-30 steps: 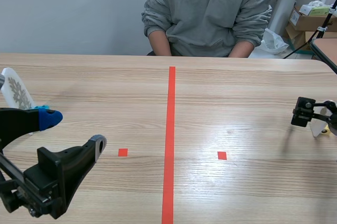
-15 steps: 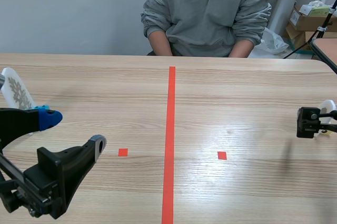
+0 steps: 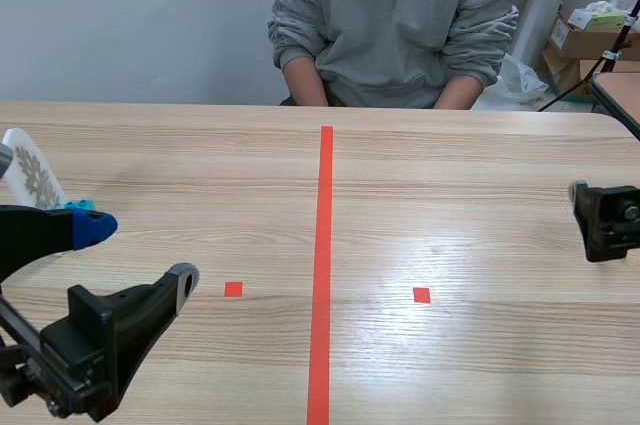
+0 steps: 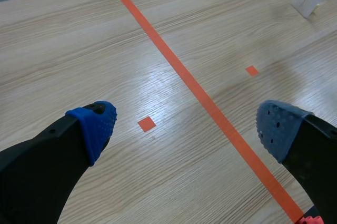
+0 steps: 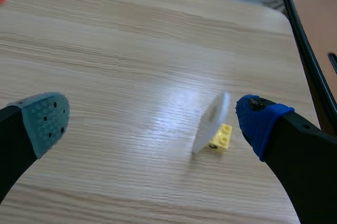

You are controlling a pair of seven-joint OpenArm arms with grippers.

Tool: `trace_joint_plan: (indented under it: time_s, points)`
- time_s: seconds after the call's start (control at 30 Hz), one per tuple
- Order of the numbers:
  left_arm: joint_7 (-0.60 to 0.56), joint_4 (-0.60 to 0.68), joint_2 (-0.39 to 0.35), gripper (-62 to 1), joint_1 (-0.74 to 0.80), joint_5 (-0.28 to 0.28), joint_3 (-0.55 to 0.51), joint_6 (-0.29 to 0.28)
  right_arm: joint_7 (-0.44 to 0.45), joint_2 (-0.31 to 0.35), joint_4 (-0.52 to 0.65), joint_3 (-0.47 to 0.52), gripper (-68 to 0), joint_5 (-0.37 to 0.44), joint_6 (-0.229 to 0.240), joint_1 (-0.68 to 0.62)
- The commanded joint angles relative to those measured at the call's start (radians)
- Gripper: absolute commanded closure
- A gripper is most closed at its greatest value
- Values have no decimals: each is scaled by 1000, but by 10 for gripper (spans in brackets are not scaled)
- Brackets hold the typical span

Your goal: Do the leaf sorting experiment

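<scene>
The wooden table [image 3: 450,175] fills the scene, split near to far by a red tape line [image 3: 322,265]. A person [image 3: 395,25] in a grey sweatshirt sits at the far edge.

The left gripper [image 3: 140,253] hangs over the near left corner with its fingers spread wide and nothing between them. Only bare wood and tape marks show between them in its wrist view [image 4: 188,127]. A white leaf card [image 3: 30,170] stands upright at the left edge, just beyond the blue-padded finger. Whether card and finger touch cannot be told.

The right gripper [image 3: 605,220] sits at the right edge, also spread wide and holding nothing [image 5: 152,124]. Ahead of it, nearer the blue-padded finger and clear of both pads, stands a blurred white disc [image 5: 210,124], seemingly tilted upright on a small yellow block [image 5: 221,137].
</scene>
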Motion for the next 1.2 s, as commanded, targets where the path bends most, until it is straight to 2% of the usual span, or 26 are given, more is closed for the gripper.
trace_joint_plan:
  time_s: [0.0, 0.13, 0.33, 0.4, 0.43, 0.57, 0.7, 0.87, 0.93, 1.17]
  points:
    - [-18, 23, 2, -566, 11, -3, -1, -1, 3, 19, 60, 6, -679, 6, 26, -19]
    - [-19, 23, 2, -566, 11, -3, -1, -1, -53, 19, 237, 4, -679, 6, 80, -85]
    - [-25, 23, 2, -566, 10, -3, -1, -1, -122, 19, 421, 2, -679, 6, 88, -137]
    - [-25, 23, 2, -566, 10, -3, -1, -1, -140, 19, 451, 0, -679, 7, 116, -149]
    - [-25, 23, 2, -566, 10, -3, -1, -1, -147, 21, 462, -5, -679, 8, 136, -153]
    - [-25, 23, 2, -566, 10, -3, -1, -1, -166, 58, 484, -66, -679, 0, 171, -179]
    - [-27, 23, 2, -566, 10, -3, -1, -1, -171, 97, 484, -144, -679, -92, 171, -209]
    - [-33, 23, 2, -566, 8, -3, -1, -1, -168, 104, 484, -170, -679, -111, 171, -251]
    - [-33, 23, 2, -566, 8, -3, -1, -1, -167, 104, 484, -170, -679, -100, 171, -270]
    - [-33, 23, 2, -566, 8, -3, -1, -1, -171, 103, 483, -166, -679, 26, 182, -314]
